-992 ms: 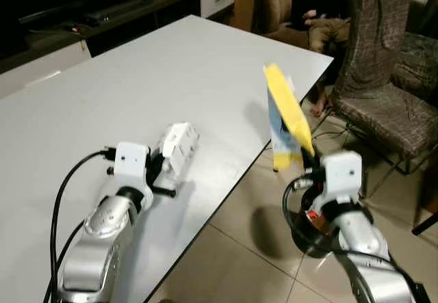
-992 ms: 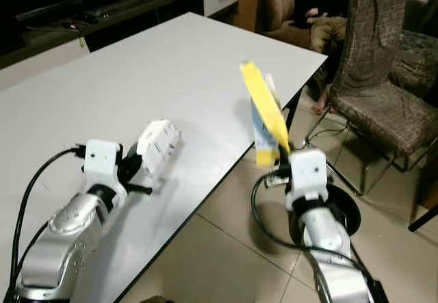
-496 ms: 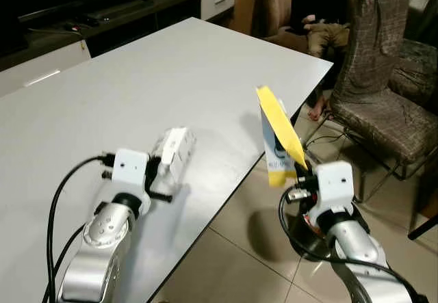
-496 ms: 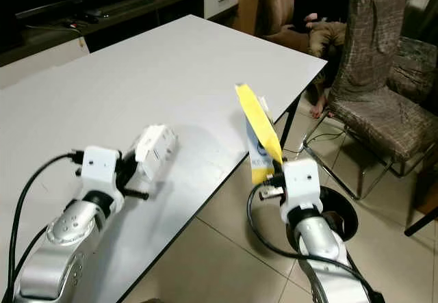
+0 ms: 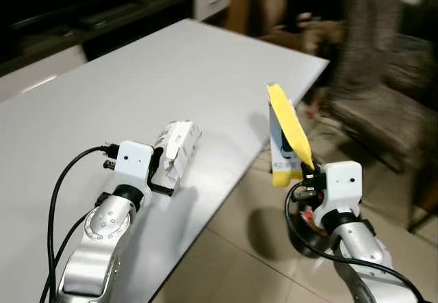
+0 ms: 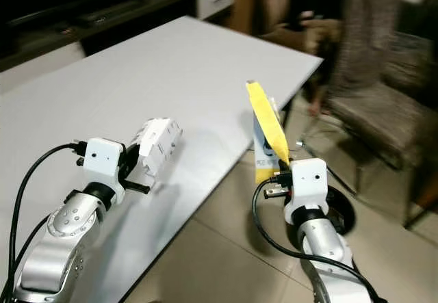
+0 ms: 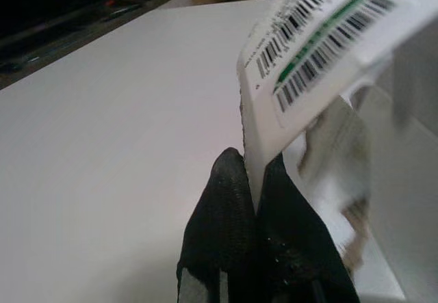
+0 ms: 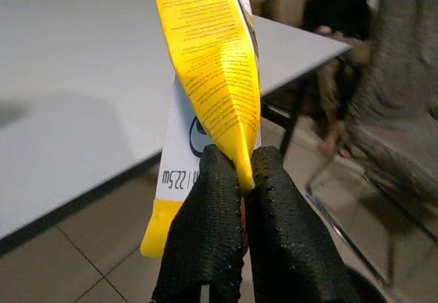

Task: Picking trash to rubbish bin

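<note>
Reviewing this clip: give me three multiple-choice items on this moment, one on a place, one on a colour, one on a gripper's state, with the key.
1. Where is the black bin?
A. on the table
B. on the tiled floor below the right arm
C. on the chair

2. What colour is the packet in the right gripper?
A. mostly yellow
B. red
C. green

3. What is the left gripper doing?
A. hanging open
B. shut on nothing
C. shut on the white wrapper

Key: 1 B, the bin sits on the tiles beside the table. 2 A, the packet's folded side is yellow. 3 C, both fingers pinch the barcoded wrapper's edge.
</note>
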Robot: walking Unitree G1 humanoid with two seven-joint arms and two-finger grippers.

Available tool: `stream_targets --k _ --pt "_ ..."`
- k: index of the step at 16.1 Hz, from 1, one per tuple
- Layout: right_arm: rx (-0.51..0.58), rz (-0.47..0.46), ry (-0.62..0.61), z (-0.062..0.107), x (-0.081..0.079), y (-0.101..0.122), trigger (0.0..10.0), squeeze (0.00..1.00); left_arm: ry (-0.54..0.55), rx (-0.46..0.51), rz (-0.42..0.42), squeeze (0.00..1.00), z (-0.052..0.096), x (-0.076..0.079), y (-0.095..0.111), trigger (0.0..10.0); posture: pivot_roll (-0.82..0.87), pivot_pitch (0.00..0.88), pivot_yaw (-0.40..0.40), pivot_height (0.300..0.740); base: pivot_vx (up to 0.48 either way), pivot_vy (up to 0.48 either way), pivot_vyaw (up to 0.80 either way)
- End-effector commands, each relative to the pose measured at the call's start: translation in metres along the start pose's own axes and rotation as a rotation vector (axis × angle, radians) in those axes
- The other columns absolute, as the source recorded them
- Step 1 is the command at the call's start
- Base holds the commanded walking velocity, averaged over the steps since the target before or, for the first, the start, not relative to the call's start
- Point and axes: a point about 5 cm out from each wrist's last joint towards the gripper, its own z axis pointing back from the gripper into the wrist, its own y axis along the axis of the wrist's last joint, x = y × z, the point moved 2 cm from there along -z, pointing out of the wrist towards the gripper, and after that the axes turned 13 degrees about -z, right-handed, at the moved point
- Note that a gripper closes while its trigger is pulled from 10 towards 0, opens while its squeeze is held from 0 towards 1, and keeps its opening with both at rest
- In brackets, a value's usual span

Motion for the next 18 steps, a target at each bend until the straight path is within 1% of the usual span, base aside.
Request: stream_targets --k 1,4,11,14,15,16,17,18 --pt "-0.022 -0.016 -0.023 0.006 0.002 -0.002 10.0 0.0 -0.018 0.013 -0.026 0.0 -0.001 0.002 0.003 10.0 -0.08 0.0 0.019 0.74 0.0 -0.409 -0.73" --pt "-0.072 -0.008 -0.024 0.008 0.0 -0.011 10.0 0.0 -0.033 0.01 -0.058 0.0 -0.001 0.005 0.002 10.0 -0.08 0.0 0.021 0.74 0.0 -0.422 0.0" --pt "-0.11 0.011 -0.025 0.009 0.003 -0.016 10.0 0.0 -0.042 0.003 -0.063 0.0 -0.004 0.008 0.0 10.0 -0.08 0.0 0.024 0.74 0.0 -0.455 0.0" --pt "-0.111 0.013 -0.027 0.008 0.005 -0.015 10.0 0.0 -0.04 -0.011 -0.039 0.0 -0.002 0.008 -0.002 10.0 -0.09 0.0 0.026 0.74 0.0 -0.456 0.0" --pt "-0.111 0.013 -0.026 0.008 0.005 -0.015 10.0 0.0 -0.049 -0.025 0.006 0.0 -0.002 0.009 -0.004 10.0 -0.09 0.0 0.027 0.74 0.0 0.0 0.0" --pt "-0.111 0.013 -0.026 0.008 0.005 -0.015 10.0 0.0 -0.049 -0.005 -0.013 0.0 -0.002 0.008 -0.002 10.0 -0.09 0.0 0.03 0.74 0.0 0.0 0.0" --pt "-0.105 0.006 -0.007 0.007 0.002 -0.015 10.0 0.0 -0.045 -0.021 0.024 0.0 -0.004 0.009 -0.005 10.0 -0.09 0.0 0.031 0.74 0.0 0.48 0.0" --pt "-0.099 0.001 0.005 0.005 -0.001 -0.013 10.0 0.0 -0.067 -0.037 0.018 0.0 -0.005 0.013 -0.007 10.0 -0.09 0.0 0.04 0.74 0.0 0.48 0.0"
